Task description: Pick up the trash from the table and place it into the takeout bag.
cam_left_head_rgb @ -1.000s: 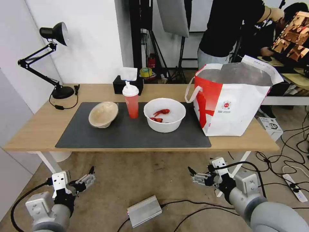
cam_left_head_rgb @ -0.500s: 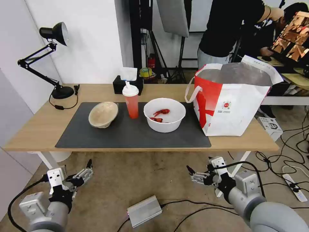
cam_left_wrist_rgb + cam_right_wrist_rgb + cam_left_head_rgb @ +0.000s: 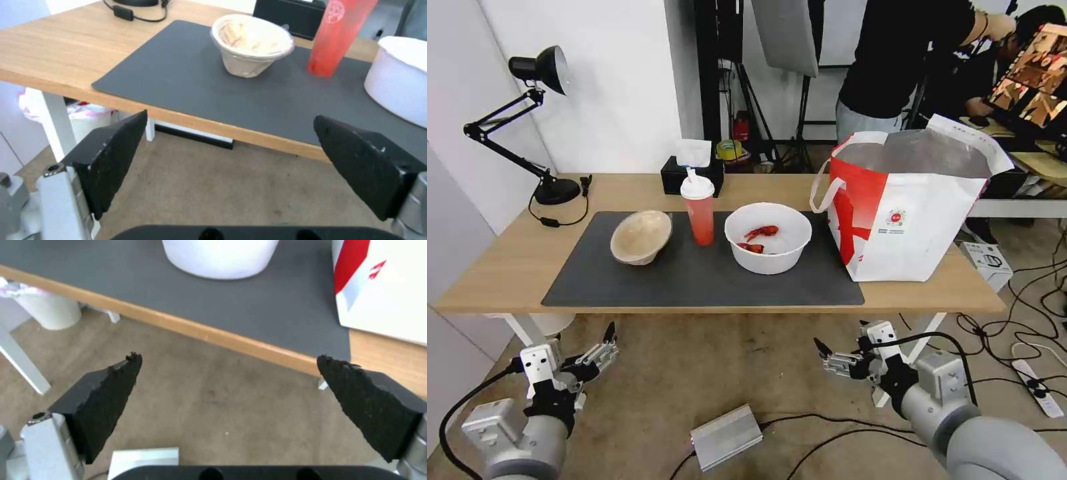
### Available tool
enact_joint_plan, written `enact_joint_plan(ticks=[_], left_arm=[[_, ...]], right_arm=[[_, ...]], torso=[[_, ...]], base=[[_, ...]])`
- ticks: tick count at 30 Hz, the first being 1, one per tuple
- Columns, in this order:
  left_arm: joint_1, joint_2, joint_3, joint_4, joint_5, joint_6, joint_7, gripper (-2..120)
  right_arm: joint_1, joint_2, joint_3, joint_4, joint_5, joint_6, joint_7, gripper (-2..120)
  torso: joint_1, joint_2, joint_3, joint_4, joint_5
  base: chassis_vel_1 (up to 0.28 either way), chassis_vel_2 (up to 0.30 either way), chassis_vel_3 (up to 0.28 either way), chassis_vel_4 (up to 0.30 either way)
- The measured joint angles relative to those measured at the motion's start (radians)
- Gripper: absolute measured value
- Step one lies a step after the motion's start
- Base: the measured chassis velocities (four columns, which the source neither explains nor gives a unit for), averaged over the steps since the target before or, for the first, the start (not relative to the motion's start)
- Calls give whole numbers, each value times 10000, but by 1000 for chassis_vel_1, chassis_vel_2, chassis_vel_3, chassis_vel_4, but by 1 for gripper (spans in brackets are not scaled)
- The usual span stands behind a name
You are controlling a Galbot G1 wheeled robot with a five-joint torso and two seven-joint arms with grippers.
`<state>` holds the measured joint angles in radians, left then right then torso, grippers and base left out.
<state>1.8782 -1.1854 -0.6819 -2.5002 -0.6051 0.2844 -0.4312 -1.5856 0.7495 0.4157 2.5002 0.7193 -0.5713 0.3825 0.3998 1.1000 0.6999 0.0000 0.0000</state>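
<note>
The left gripper [image 3: 606,341] had crept slightly toward the long light-wood table [image 3: 507,267], fingers wide like the right gripper's [image 3: 820,352], nothing yet grasped

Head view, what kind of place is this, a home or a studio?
Likely a lab or filming studio: light stands behind the table, loose cables on the floor, a staged takeout bag.

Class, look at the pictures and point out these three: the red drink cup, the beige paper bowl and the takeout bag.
red drink cup [image 3: 701,224], head view, on its red side.
beige paper bowl [image 3: 639,235], head view, on its inner wall.
takeout bag [image 3: 924,233], head view, on its white front panel.
</note>
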Motion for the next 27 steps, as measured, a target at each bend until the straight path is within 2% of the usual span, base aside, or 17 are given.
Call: enact_joint_plan(ticks=[16,21,23,25,27], left_arm=[[-66,-9,136,1,21,-96,79,100],[-95,-4,138,1,23,-111,84,100],[-103,-17,137,1,40,-185,110,100],[-102,-18,137,1,41,-193,114,100],[-99,-27,139,1,47,-233,134,100]], right_arm=[[73,-86,279,0,-221,1359,-612,100],[278,-320,485,0,-214,2008,-920,100],[703,-603,498,0,-58,2594,-1354,100],[778,-641,488,0,-25,2641,-1399,100],[1516,-1005,386,-1,358,2810,-1638,100]], torso=[[0,0,0,0,0],[1,0,2,-1,0],[0,0,2,0,0],[1,0,2,0,0],[1,0,2,0,0]], base=[[0,0,0,0],[0,0,0,0],[0,0,0,0],[0,0,0,0],[0,0,0,0]])
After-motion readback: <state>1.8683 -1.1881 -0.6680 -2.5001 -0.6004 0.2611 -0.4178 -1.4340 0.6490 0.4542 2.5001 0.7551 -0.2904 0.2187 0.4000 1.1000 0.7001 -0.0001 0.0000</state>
